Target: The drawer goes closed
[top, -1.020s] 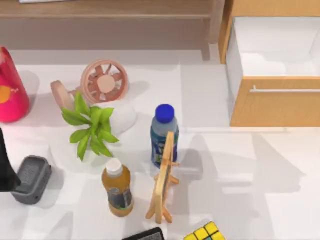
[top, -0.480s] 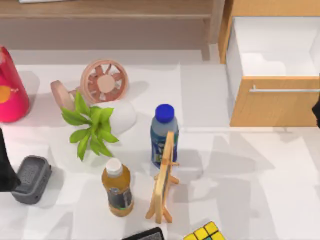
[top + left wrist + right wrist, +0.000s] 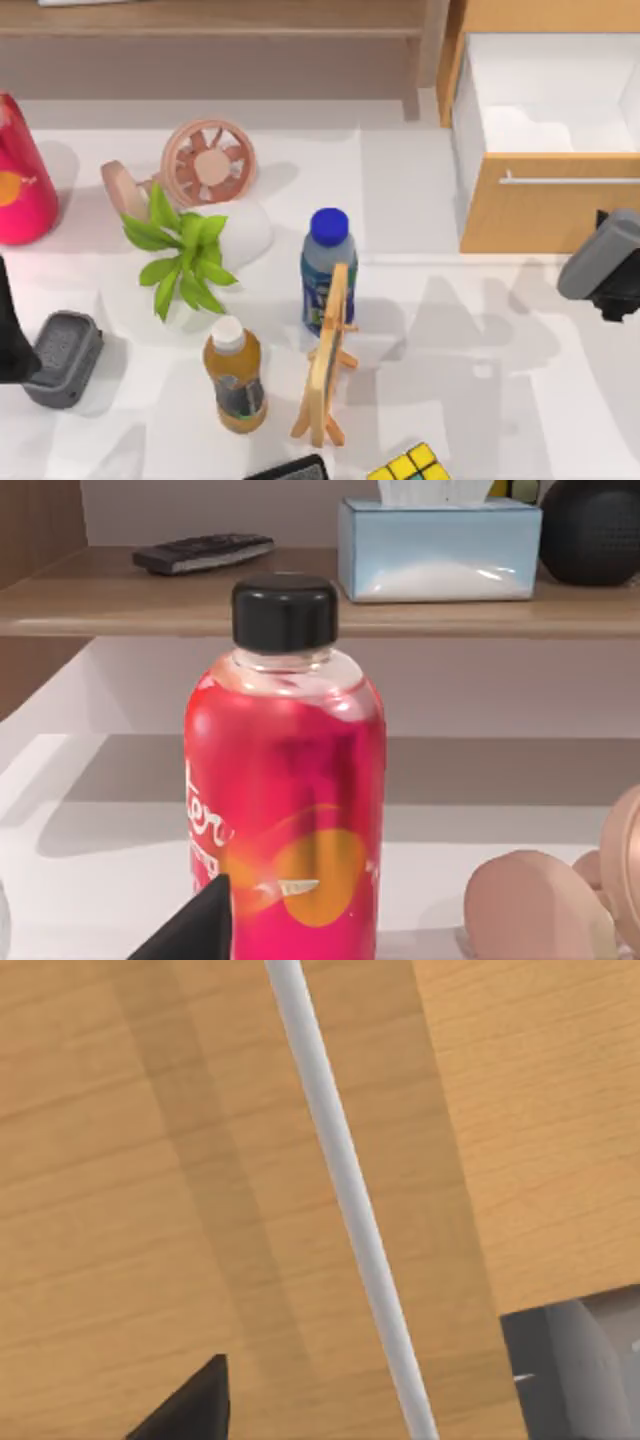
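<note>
Drawer stands open at table's right rear; our right gripper newly arrived at wood front, near bar handle. Finger state: cannot tell. Push appears imminent. Left arm parked at left edge.

drawer orange-brown wood front, white walls | handle silver | bottle red, black cap

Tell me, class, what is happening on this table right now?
The drawer at the table's far right stands pulled open, its white inside showing. The right arm has come in from the right edge, and the right gripper now sits just in front of the wood front panel, close to the silver handle. The left arm is parked at the left edge beside the red bottle.
</note>
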